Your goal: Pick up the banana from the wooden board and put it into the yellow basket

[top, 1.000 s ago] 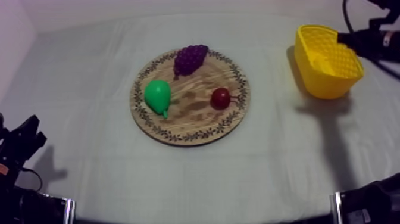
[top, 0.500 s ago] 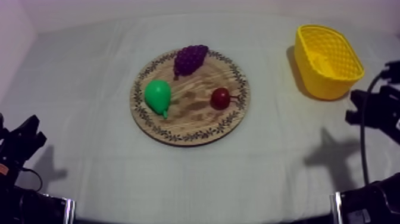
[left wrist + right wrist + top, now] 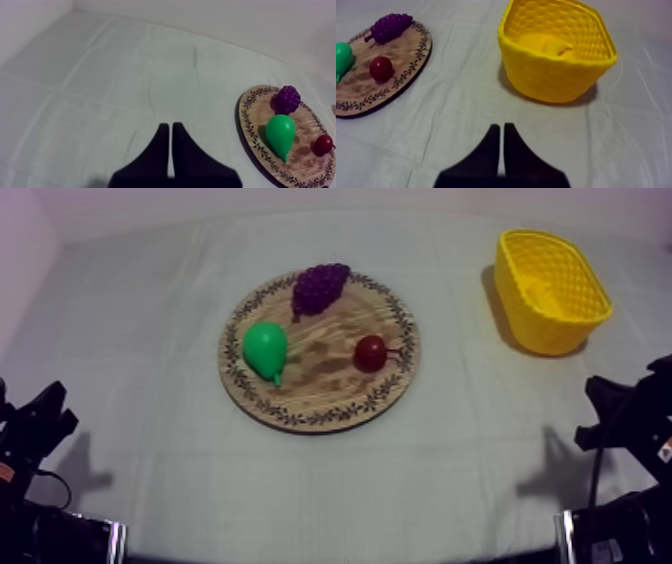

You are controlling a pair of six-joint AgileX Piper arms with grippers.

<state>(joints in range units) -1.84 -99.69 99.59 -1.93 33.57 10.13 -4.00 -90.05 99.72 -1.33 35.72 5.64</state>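
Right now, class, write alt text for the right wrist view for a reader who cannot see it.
A yellow basket with the banana lying inside stands on the grey-white cloth. Beside it, a round wooden board holds grapes, a small red fruit and a pear; the shut right pincer hovers over the cloth.

Soft dim light from above, purplish tint, faint shadows (darkest beside the yellow basket)

Banana: yellow, lies low inside the yellow basket. Basket: upright, lattice-textured walls, open top, at the far right of the table. Wooden board: round, patterned rim, flat at table centre, well apart from the basket.
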